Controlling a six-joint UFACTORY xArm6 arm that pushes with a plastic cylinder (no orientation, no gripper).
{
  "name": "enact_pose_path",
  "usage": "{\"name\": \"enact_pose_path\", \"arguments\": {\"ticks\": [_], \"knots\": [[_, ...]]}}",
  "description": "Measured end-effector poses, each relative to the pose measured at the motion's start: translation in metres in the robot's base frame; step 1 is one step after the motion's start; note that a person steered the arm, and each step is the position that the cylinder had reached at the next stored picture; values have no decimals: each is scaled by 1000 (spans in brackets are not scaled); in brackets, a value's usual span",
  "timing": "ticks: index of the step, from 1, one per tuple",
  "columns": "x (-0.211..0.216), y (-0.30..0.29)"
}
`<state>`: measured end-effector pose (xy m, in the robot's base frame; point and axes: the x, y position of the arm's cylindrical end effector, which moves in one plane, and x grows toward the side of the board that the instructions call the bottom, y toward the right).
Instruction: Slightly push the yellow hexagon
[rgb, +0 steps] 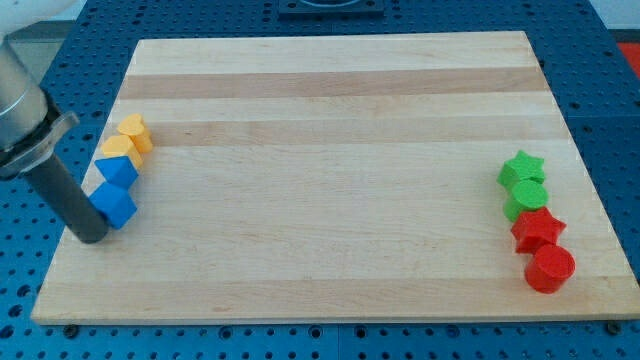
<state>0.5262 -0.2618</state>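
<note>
Wooden board (330, 150) on blue pegboard: your tip (90, 237) — a bare rod, nothing to grip — sits beside the lower blue block (117, 205) at the view's left. Approach step, by my judgement; next, go round the 2 blue blocks to the yellow hexagon (121, 148) — nudge gently.

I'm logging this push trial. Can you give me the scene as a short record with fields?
board: wooden board on a blue perforated table
left group: yellow hexagon, yellow block, two blue blocks, packed in a column
right group: green star, green block, red star, red cylinder, in a column
my tip: at the view's left, beside the lower blue block
hexagon contact: none; tip well below it
</note>
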Motion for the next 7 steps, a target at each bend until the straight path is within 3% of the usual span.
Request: {"name": "enact_pose_path", "arguments": {"ticks": [3, 5, 7], "knots": [[-16, -43], [-110, -39], [-115, -39]]}}
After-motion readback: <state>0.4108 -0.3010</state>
